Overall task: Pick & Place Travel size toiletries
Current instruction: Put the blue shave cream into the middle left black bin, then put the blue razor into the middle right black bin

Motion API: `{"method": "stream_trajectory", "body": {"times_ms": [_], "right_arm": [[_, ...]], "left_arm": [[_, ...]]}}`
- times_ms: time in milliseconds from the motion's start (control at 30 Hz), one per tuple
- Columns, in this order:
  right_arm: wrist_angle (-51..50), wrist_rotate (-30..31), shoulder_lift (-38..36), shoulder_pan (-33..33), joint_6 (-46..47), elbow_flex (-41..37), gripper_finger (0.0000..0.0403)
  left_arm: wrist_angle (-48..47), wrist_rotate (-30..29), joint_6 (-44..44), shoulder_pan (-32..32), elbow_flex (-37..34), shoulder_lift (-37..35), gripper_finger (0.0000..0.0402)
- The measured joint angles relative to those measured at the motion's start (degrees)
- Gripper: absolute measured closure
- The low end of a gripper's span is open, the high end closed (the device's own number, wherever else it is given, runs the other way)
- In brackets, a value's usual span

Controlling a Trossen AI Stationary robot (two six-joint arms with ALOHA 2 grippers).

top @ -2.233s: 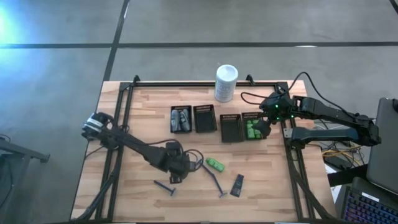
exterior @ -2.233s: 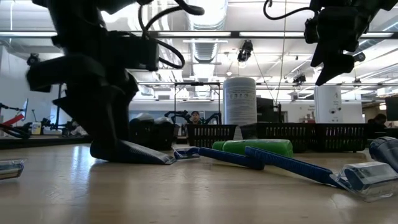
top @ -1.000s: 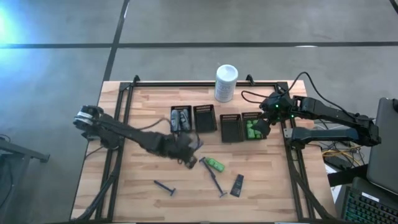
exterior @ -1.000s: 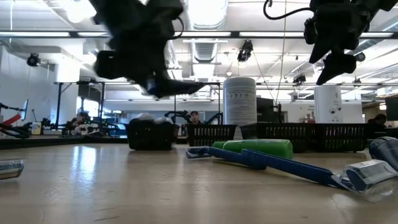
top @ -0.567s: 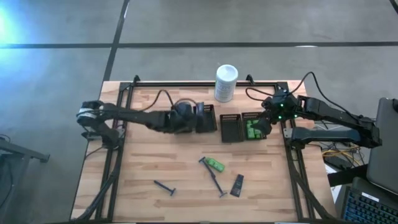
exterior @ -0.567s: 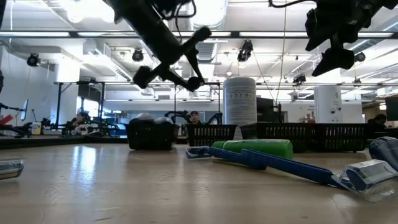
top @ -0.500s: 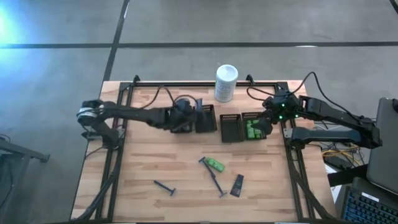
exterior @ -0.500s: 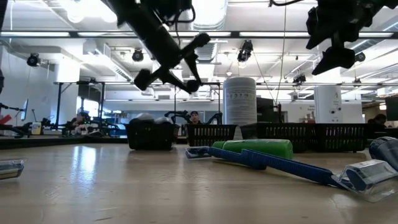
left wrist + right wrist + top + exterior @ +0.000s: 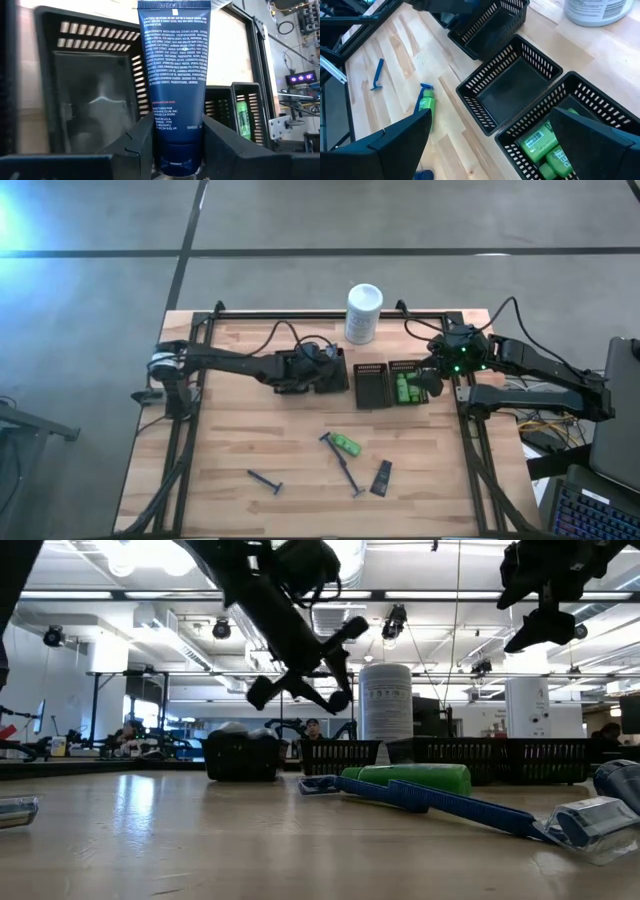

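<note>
My left gripper (image 9: pixel 318 362) hangs above the black trays, shut on a dark-blue flat tube (image 9: pixel 174 60) with white print. Below it, the left wrist view shows an empty tray (image 9: pixel 95 95). My right gripper (image 9: pixel 430 377) is open, its fingers spread wide above the tray of green bottles (image 9: pixel 545 145). A green bottle (image 9: pixel 346 445), two blue razors (image 9: pixel 343 467) (image 9: pixel 265 480) and a black tube (image 9: pixel 381 477) lie flat on the table. Grey bottles lie in the leftmost tray (image 9: pixel 291 372). My left gripper pinches the blue tube between its two fingers (image 9: pixel 145 142) at its lower part (image 9: pixel 175 145), near the cap end. The tube sticks out ahead of the fingers, along them, its flat printed face toward the wrist camera. It is lifted clear above the trays.
Four black slotted trays stand in a row across the table's far half; the third (image 9: pixel 372 385) holds nothing that shows. A tall white container (image 9: pixel 363 313) stands at the far edge. A black frame rail (image 9: pixel 200 380) runs along the table's sides.
My left gripper, shut on the blue tube, has risen from mid-table and moved toward the far edge and slightly right, coming over the tray row. The tube went with it, clear of the table. My right gripper stayed above the green bottle tray.
</note>
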Motion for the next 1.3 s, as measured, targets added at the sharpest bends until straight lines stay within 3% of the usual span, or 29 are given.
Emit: {"method": "stream_trajectory", "body": {"times_ms": [233, 633, 733, 833, 1000, 1133, 1300], "right_arm": [[-0.08, 0.11, -0.11, 0.01, -0.22, 0.00, 0.0003], [-0.52, 0.11, -0.11, 0.00, -2.10, -0.04, 0.0003], [-0.76, 0.09, -0.11, 0.00, -2.65, -0.04, 0.0003], [-1.69, 0.09, -0.11, 0.00, -2.78, -0.07, 0.0003], [-2.43, 0.08, -0.05, 0.01, -3.03, -0.15, 0.0003], [-3.12, 0.04, 0.00, 0.00, -3.26, -0.24, 0.0003], [-3.50, 0.00, -0.02, 0.00, -3.26, -0.34, 0.0003]], "left_arm": [[-3.34, -0.03, -0.09, 0.04, 4.63, 4.14, 0.0261], [-5.44, 0.83, -1.98, -0.06, 4.15, 4.25, 0.0216], [-5.51, 2.66, 1.43, -0.62, 5.16, 4.02, 0.0211], [-5.66, 4.90, 10.95, -2.29, 7.70, 3.10, 0.0210], [-8.41, 15.17, 42.31, -7.13, 12.82, 1.77, 0.0212], [-26.30, 22.60, 61.70, -12.74, 16.59, 1.80, 0.0211], [-46.08, 24.36, 68.83, -21.00, 16.33, 1.86, 0.0211]]}}
